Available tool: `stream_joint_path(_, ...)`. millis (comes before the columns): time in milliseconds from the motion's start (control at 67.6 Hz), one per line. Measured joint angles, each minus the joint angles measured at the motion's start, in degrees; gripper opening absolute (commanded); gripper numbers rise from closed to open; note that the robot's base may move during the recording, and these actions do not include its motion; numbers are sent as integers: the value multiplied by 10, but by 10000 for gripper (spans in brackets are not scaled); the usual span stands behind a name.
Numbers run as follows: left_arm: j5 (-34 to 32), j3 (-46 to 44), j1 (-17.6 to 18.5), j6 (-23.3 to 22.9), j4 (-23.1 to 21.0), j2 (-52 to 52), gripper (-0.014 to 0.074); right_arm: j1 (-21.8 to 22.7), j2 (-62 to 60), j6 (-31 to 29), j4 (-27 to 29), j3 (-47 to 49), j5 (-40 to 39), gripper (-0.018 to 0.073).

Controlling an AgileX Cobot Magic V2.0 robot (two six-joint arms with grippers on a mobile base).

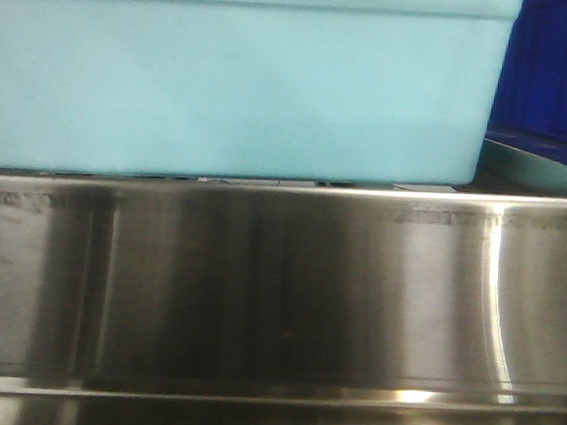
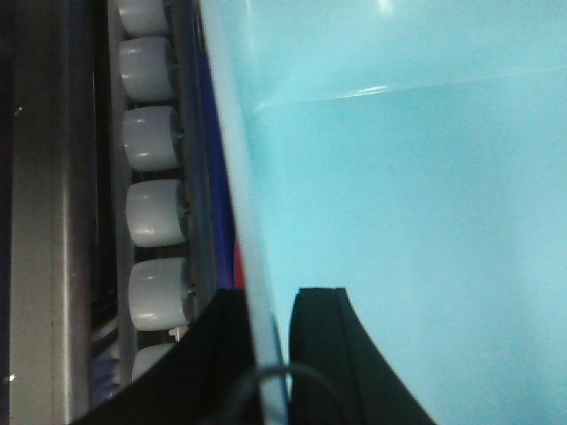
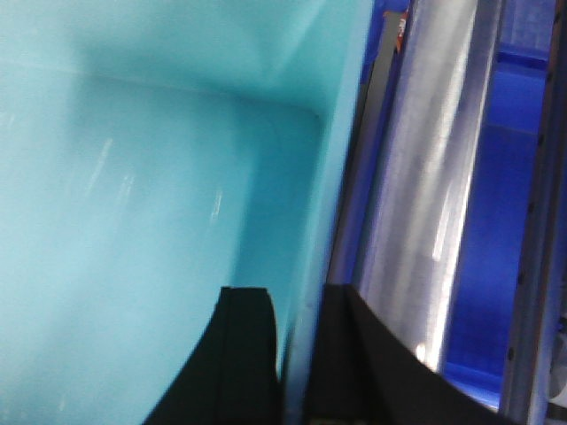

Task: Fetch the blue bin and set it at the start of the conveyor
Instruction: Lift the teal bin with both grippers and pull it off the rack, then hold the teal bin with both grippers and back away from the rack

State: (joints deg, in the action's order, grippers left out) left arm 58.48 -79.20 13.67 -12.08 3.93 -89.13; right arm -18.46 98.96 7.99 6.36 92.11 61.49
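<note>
Left gripper (image 2: 270,299) and right gripper (image 3: 299,297), each tight astride the blue bin (image 1: 234,87) rim; bin largely beyond frame.

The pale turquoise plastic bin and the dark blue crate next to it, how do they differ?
The pale turquoise plastic bin is light cyan, the dark blue crate deep royal. The bin fills the front view; the crate shows only at its right edge. The left gripper and right gripper clamp the bin's wall; the crate is untouched. Both show above the brushed steel rack front.

Bright, blurry, glare on steel front (image 1: 497,286)
</note>
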Motion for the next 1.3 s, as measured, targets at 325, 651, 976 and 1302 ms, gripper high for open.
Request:
stream_joint_path(325,7,-2,0,0,-6,77,-111,0,-77,0,2,0,1,-153)
stream_joint_path(651,-7,-52,0,0,-13,163,-111,-4,-181,4,6,0,-27,-153)
stream_joint_path(976,-8,-58,0,0,-16,166,-111,-4,-189,5,6,0,-29,-153)
stream_joint_path(1302,-8,-58,0,0,-16,166,-111,-4,-189,5,6,0,-29,-153)
